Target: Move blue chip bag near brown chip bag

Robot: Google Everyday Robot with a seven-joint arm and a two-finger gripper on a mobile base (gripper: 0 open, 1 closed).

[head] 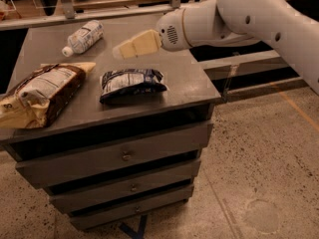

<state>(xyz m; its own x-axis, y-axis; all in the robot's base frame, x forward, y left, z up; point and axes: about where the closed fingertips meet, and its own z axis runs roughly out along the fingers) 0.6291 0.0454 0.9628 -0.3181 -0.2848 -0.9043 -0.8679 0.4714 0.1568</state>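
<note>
The blue chip bag (pixel 132 83) lies flat on the grey cabinet top (pixel 192 81), near its front edge. The brown chip bag (pixel 42 93) lies to its left at the cabinet's left side, a small gap between them. My gripper (pixel 119 51) hovers above the cabinet top, just behind and above the blue bag. It is open, holds nothing and touches neither bag. The white arm reaches in from the upper right.
A clear plastic bottle (pixel 83 37) with a white cap lies at the back left of the cabinet top. The cabinet has three drawers (pixel 124 156) below. A shelf rail (pixel 149 9) runs behind. Speckled floor (pixel 264 158) lies to the right.
</note>
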